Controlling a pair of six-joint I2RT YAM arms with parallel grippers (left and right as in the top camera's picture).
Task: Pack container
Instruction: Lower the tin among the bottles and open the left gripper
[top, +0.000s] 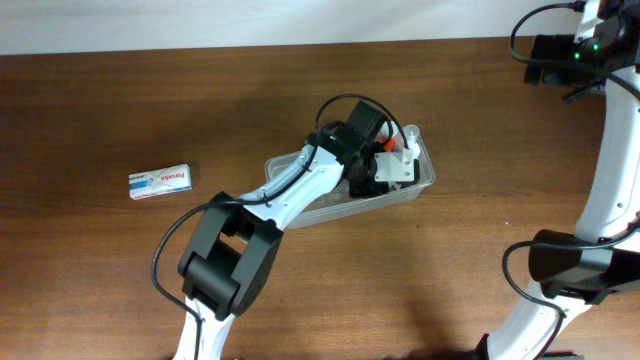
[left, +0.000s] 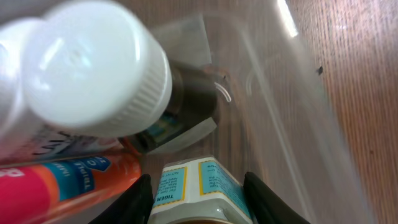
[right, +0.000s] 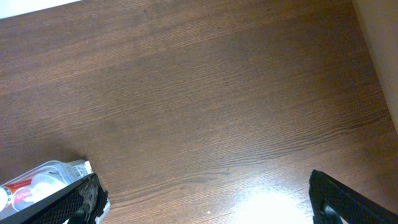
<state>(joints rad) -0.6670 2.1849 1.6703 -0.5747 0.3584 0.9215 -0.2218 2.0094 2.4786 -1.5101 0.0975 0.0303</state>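
Container (top: 428, 180): likely light, thin, flexy, slides on bench (top: 200, 100); grip rim. Left gripper (left: 198, 205) jaws clamped on small bottle (left: 193, 183). Right gripper (right: 208, 205) jaws apart.

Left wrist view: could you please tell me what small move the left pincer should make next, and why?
Probably open the left pincer and release the small labelled bottle. It is gripped between the fingers and already lies inside the container, next to the white-capped bottle and the orange tube.
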